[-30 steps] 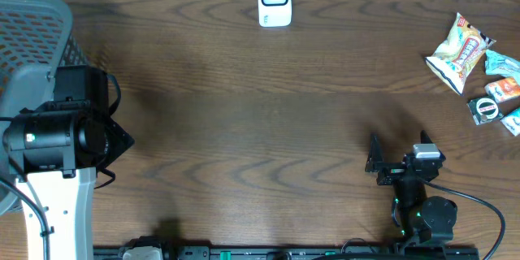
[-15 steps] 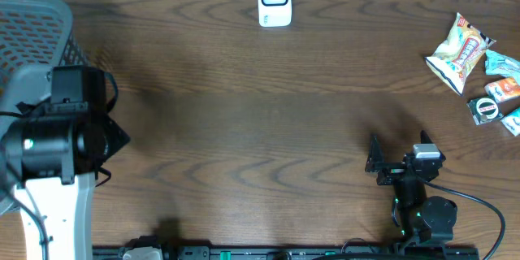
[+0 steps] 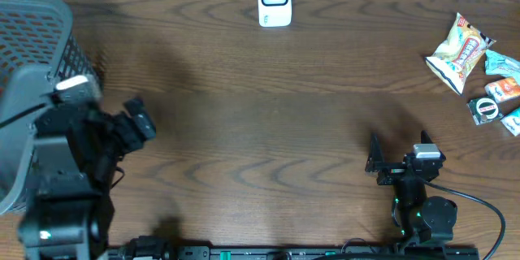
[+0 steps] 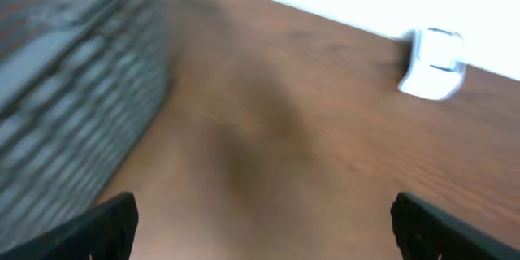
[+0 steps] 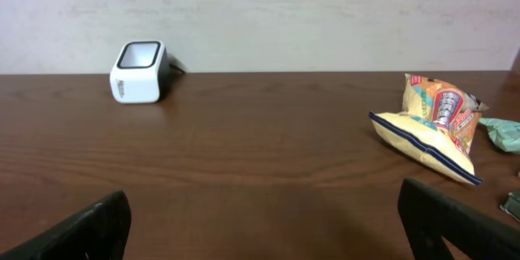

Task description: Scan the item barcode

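my right gripper (image 5: 262,211) and left gripper (image 4: 264,211) stand wide, empty. snack bag (image 5: 431,126): judged light, crinkly, slippery; pinch its crimped end seam.

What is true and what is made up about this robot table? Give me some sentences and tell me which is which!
1. The white scanner stands at the far edge of the table. True.
2. The right gripper holds the snack bag. False: it is open and empty, and the bag lies on the table, far right.
3. The grey basket sits by the left arm. True.
4. The left gripper is shut. False: it is open and holds nothing.
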`<action>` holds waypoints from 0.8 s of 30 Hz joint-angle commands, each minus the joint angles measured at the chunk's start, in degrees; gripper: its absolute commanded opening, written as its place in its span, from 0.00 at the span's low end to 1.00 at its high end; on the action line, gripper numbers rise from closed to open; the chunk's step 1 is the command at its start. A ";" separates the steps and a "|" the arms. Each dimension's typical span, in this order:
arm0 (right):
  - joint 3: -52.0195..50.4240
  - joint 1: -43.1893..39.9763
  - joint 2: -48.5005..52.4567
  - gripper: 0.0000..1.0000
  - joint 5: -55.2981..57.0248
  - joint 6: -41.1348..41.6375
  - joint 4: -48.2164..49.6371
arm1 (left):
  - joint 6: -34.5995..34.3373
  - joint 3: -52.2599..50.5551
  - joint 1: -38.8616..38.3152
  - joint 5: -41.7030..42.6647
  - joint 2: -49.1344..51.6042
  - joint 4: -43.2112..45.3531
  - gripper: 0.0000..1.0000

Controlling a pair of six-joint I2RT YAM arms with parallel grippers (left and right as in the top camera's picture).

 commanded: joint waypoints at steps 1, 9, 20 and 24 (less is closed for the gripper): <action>-0.24 0.24 -0.50 0.99 0.63 -0.63 -0.15 | 9.62 -8.85 -0.20 10.99 -4.92 6.62 0.98; -0.24 0.24 -0.50 0.99 0.63 -0.63 -0.15 | 10.75 -29.35 -0.20 11.85 -21.77 17.07 0.98; -0.24 0.24 -0.50 0.99 0.63 -0.66 -0.15 | 10.73 -40.00 -0.20 11.93 -38.60 20.22 0.97; -0.24 0.24 -0.50 0.99 0.63 -0.63 -0.15 | 10.73 -43.41 -0.20 11.93 -38.62 26.16 0.98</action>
